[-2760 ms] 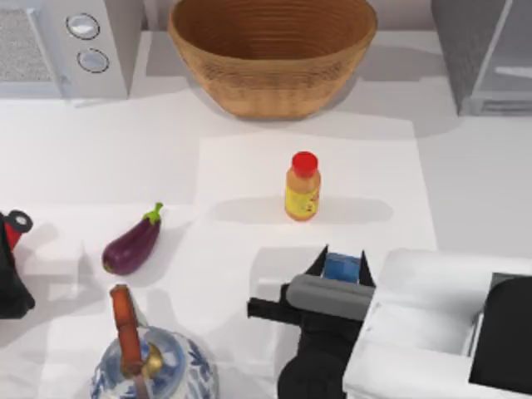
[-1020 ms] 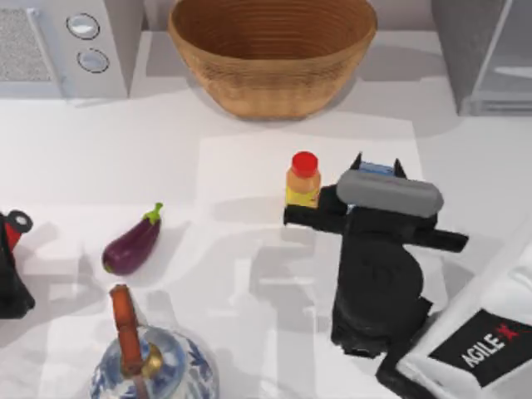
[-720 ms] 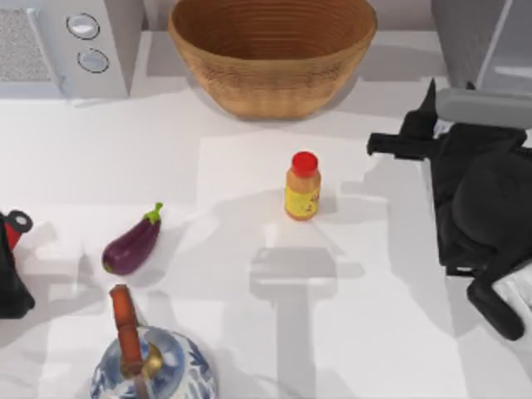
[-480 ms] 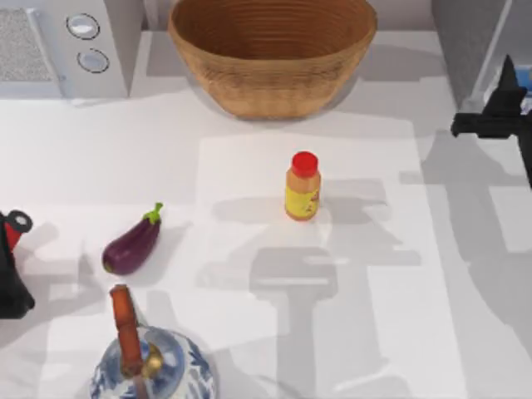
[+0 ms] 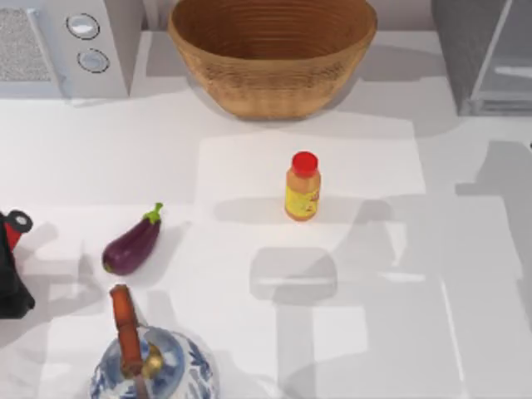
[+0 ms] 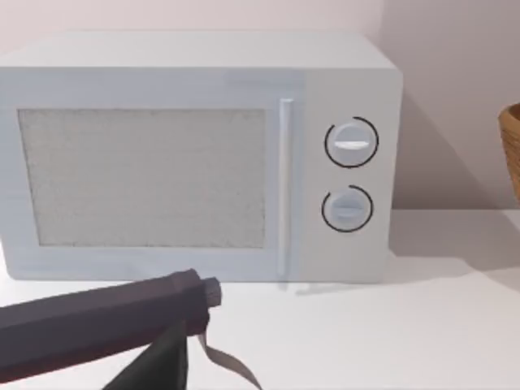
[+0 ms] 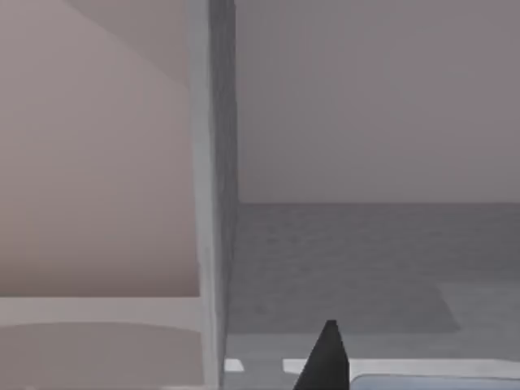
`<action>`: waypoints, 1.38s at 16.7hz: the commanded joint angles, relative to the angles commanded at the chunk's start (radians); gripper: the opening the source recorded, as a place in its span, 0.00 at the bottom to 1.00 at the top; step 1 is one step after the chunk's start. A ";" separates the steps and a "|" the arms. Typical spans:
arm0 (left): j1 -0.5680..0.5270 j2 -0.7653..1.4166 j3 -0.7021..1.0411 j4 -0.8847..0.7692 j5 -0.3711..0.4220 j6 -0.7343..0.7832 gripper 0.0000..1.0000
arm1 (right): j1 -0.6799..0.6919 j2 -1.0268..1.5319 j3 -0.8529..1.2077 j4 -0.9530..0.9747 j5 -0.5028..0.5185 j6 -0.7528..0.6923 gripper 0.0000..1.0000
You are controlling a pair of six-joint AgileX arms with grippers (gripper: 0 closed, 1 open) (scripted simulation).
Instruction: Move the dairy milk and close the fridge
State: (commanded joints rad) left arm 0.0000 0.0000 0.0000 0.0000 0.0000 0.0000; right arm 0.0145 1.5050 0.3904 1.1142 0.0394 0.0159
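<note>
The fridge point(image 5: 467, 50) stands at the table's back right corner with its pale door panel point(image 5: 509, 62) swung open. The right wrist view looks into the fridge's grey inside point(image 7: 366, 260), past a wall edge point(image 7: 213, 203). My right gripper point(image 7: 398, 380) is there; one black fingertip point(image 7: 327, 359) shows, with a pale blue sliver of the dairy milk point(image 7: 455, 383) against it. My left gripper point(image 5: 10, 274) is parked at the left edge, facing the microwave point(image 6: 195, 154).
An orange-yellow bottle point(image 5: 302, 187) with a red cap stands mid-table. A wicker basket point(image 5: 273, 50) is at the back centre and the microwave point(image 5: 58, 46) at the back left. An eggplant point(image 5: 131, 245) and a blue-white teapot point(image 5: 150, 366) lie front left.
My right arm lifted the dairy milk from the front centre, carried it past the bottle toward the back right and passed beyond the top view's right edge. The left arm stayed still.
</note>
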 joint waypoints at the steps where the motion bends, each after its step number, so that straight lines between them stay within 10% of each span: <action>1: 0.000 0.000 0.000 0.000 0.000 0.000 1.00 | 0.000 0.000 0.000 0.000 0.000 0.000 0.00; 23: 0.000 0.000 0.000 0.000 0.000 0.000 1.00 | -0.205 0.741 0.834 -0.151 -0.188 -0.015 0.00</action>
State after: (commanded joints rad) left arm 0.0000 0.0000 0.0000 0.0000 0.0000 0.0000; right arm -0.1901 2.2457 1.2244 0.9627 -0.1491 0.0007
